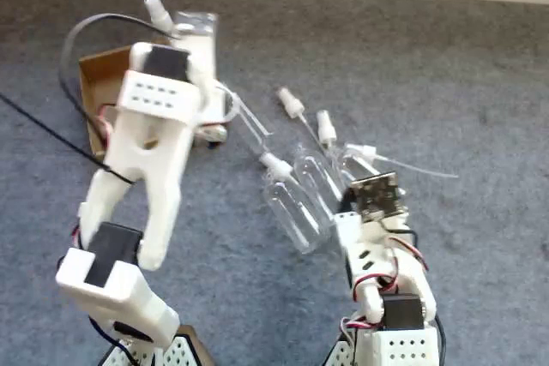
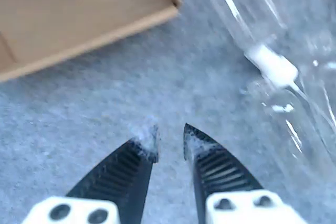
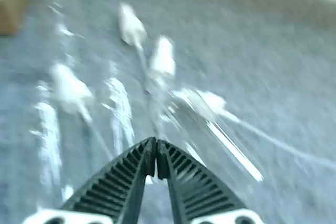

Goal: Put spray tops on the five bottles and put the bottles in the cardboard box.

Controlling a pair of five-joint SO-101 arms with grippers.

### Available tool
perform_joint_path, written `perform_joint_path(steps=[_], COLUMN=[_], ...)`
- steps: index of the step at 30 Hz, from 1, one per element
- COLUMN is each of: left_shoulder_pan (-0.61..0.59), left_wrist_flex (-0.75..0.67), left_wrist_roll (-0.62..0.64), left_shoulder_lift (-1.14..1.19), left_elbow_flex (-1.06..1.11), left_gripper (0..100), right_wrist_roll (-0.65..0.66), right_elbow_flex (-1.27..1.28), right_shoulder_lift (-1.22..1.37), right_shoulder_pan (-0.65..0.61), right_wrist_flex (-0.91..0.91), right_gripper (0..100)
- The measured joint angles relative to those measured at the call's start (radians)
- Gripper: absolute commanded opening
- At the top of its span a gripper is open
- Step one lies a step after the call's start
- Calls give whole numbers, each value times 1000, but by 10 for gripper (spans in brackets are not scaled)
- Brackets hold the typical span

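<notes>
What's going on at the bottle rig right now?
The left gripper is nearly shut and empty above the grey carpet, between the cardboard box and a clear bottle with a white top. The right gripper is shut with nothing in it, over a group of bottles lying side by side. Two loose spray tops lie just beyond them.

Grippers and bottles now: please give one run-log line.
left gripper nearly shut, empty | right gripper shut, empty | clear plastic bottles lying on grey carpet
</notes>
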Motion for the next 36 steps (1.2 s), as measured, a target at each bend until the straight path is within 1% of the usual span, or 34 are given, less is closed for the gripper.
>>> perform_joint_path(steps=[2,5,8,11,14,16,20,22,30,36], left_shoulder_pan=[60,146,219,275,287,285,281,285,281,284], left_wrist_flex=[5,5,5,5,5,-41,-147,-181,-192,-196], left_wrist_roll=[61,178,258,327,377,396,405,407,413,486], left_shoulder_lift=[0,0,0,0,0,3,84,130,235,256], left_elbow_flex=[29,64,72,72,104,157,264,272,273,282], left_gripper=[113,269,405,479,489,489,489,489,489,488], right_wrist_roll=[0,0,0,0,0,0,0,0,0,0], right_elbow_flex=[0,0,0,0,0,0,0,0,0,0], right_shoulder_lift=[0,0,0,0,0,0,0,0,0,0], right_shoulder_pan=[75,172,221,224,230,230,230,230,230,230], right_wrist_flex=[51,87,87,87,87,87,87,87,87,87], right_gripper=[8,8,8,8,8,8,8,8,8,8])
